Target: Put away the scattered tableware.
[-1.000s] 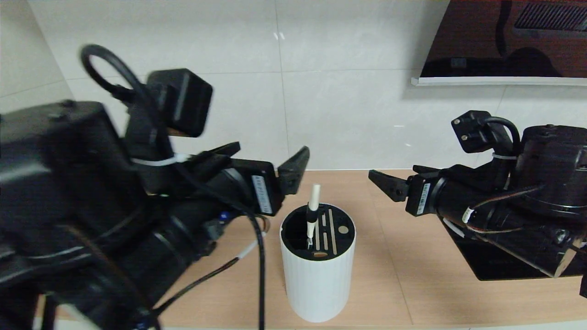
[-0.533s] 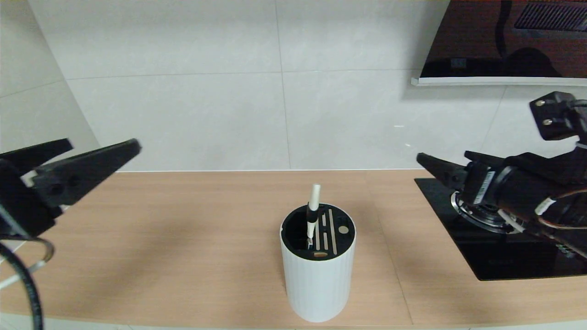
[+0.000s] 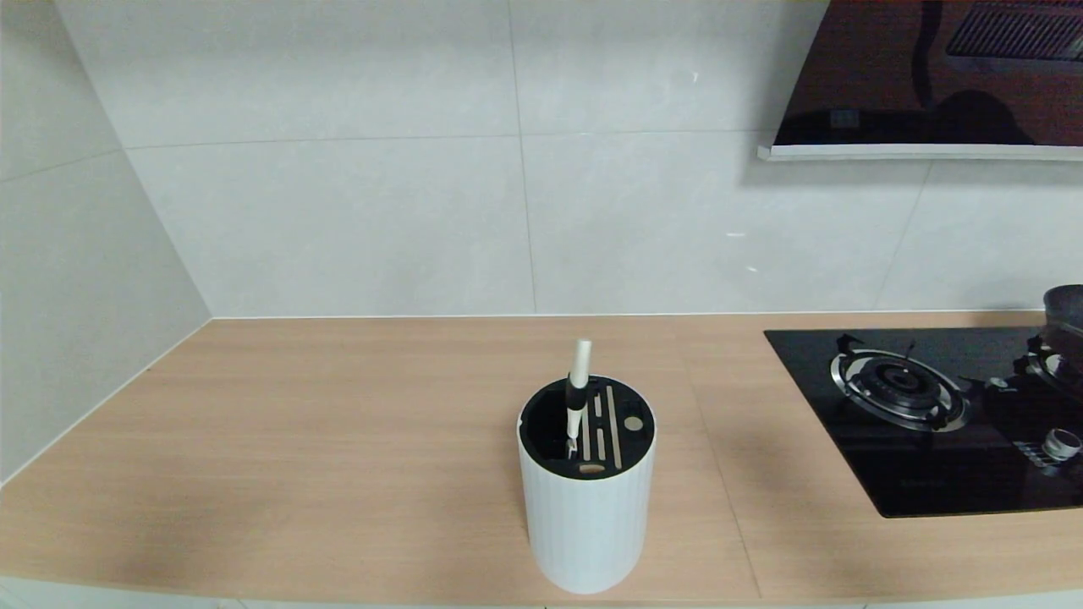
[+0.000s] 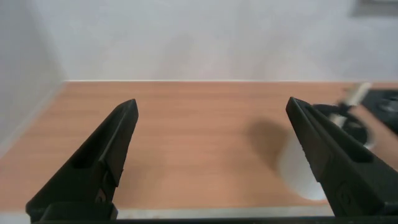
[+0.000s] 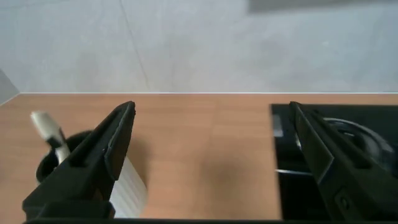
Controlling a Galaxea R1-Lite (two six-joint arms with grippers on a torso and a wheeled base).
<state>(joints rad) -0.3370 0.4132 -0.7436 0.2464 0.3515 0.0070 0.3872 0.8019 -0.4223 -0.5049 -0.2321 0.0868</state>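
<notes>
A white-handled utensil (image 3: 578, 385) stood nearly upright in the dark slotted top of a white cylindrical holder (image 3: 585, 516) near the front edge of a wooden counter (image 3: 338, 423); a black gas hob (image 3: 922, 448) lay well apart on the right side. The left gripper (image 4: 211, 109) hung over the counter, jaws spread wide and empty; the right gripper (image 5: 211, 112) was likewise wide open, gripping nothing, with holder and hob beyond its fingers.

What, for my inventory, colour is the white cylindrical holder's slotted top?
Slotted top is black, clearest in head view.
</notes>
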